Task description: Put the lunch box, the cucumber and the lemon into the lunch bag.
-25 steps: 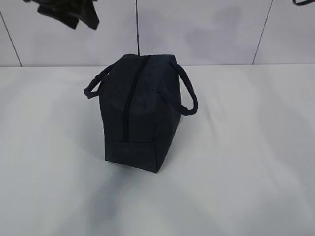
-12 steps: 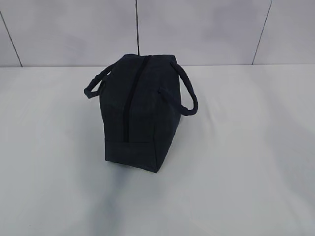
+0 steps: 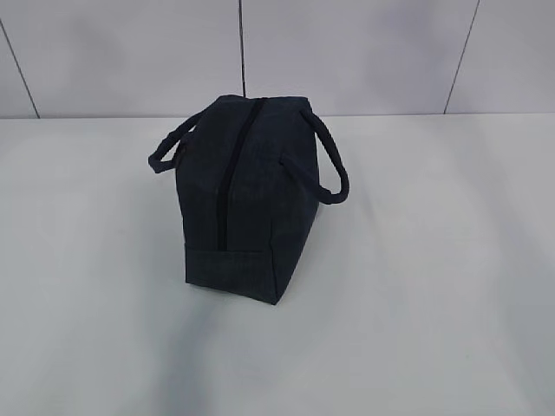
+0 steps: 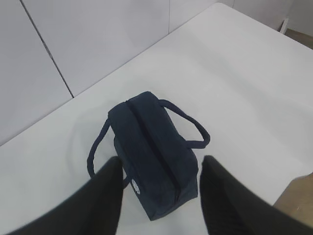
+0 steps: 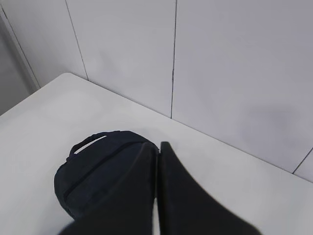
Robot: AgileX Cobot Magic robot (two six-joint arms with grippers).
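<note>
Lunch bag (image 3: 247, 199) upright on tabletop (image 3: 434, 286), zipper (image 3: 227, 178) apparently closed, long axis along zipper line. Lunch box, cucumber, lemon nowhere in view. Left gripper (image 4: 159, 196) high, off to one side of bag, jaws spread, empty. Right gripper (image 5: 157, 191) high, off to bag's other side, jaws pressed together, empty. Left seemingly nearer.
</note>
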